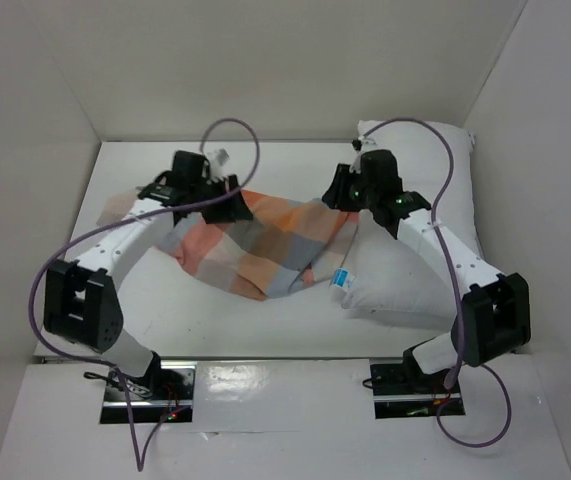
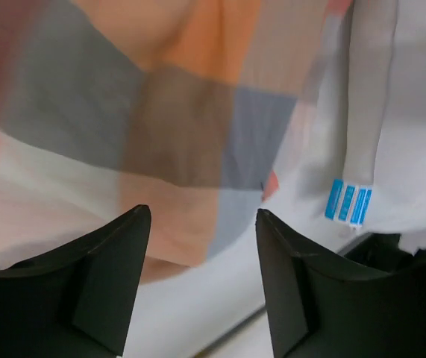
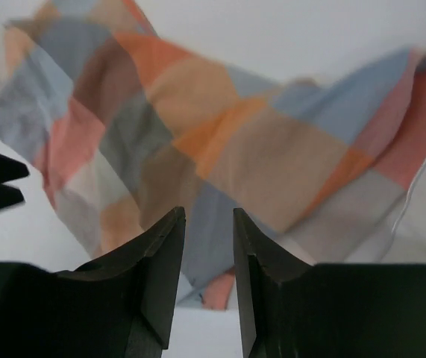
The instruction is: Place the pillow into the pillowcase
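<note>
Overhead, the pillowcase [image 1: 255, 245] lies crumpled and flat on the white counter [image 1: 165, 320], a rumpled band of orange, red-orange, light blue and grey checks running from the left side towards the middle. Its right end reaches the left edge of the pillow [image 1: 415, 270]. The pillow is plump and plain white and rests at the right of the counter against the far and right walls, wholly outside the sack. A small blue-and-white label [image 1: 342, 278] shows at the pillow's near left corner, just beside the lower edge of the checked cloth.

The left claw [image 1: 237, 208] hovers over the upper left part of the pillowcase. In its wrist view the two black fingers [image 2: 112, 276] stand well apart, with only cloth and counter beyond them, so it is parted and holds nothing. The pillow's label appears off to the right in that view.

The right claw [image 1: 337, 193] hangs over the spot where the cloth's right end meets the pillow. Its own camera shows the fingers [image 3: 160, 268] with a narrow gap between them and nothing caught in it. The checked fabric is spread out beyond them, so this claw is slightly parted and empty.
</note>
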You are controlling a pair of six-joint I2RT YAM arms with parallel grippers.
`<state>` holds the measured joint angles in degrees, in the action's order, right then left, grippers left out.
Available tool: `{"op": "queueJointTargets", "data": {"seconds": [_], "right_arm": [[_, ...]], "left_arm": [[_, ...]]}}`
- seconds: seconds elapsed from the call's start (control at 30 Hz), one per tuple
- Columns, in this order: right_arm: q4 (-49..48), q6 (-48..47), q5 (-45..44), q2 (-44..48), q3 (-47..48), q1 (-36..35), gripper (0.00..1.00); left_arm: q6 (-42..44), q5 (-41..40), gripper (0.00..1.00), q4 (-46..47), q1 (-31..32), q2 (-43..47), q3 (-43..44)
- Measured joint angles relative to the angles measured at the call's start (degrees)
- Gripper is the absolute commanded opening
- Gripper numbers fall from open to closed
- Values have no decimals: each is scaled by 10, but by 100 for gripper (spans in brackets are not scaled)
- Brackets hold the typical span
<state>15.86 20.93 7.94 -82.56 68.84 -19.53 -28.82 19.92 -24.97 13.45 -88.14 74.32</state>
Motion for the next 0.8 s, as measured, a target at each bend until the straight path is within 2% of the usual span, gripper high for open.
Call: {"op": "queueJointTargets", "data": {"seconds": [0.03, 0.1, 0.13, 0.17, 0.27, 0.3, 0.47, 0.6, 0.63, 0.7, 0.8], "right_arm": [[6, 3, 0, 4, -22, -5, 42], [28, 10, -5, 5, -56, -5, 53], [41, 13, -10, 5, -68, 0, 68], [57, 18, -14, 6, -77, 5, 75], [91, 20, -29, 14, -82, 27, 83], [95, 21, -31, 20, -81, 33, 83], [114, 21, -43, 43, -73, 47, 86], [123, 20, -45, 47, -73, 50, 86], [124, 21, -45, 47, -73, 50, 86], [125, 20, -45, 47, -73, 51, 86], [126, 21, -45, 48, -73, 51, 86]], "left_arm": [[-6, 4, 77, -2, 28, -12, -13], [-14, 9, 80, -4, 73, -42, -29], [-16, 9, 80, -2, 92, -57, -33], [-17, 8, 80, -2, 111, -70, -37], [-19, -7, 80, 3, 158, -89, -42], [-19, -16, 80, 7, 184, -96, -42], [-14, -25, 70, 33, 233, -131, -42], [-16, -50, 39, 38, 233, -165, -52], [-16, -57, 17, 35, 233, -169, -54], [-17, -70, 2, 33, 233, -175, -54], [-14, -84, 0, 23, 233, -175, -43]]}}
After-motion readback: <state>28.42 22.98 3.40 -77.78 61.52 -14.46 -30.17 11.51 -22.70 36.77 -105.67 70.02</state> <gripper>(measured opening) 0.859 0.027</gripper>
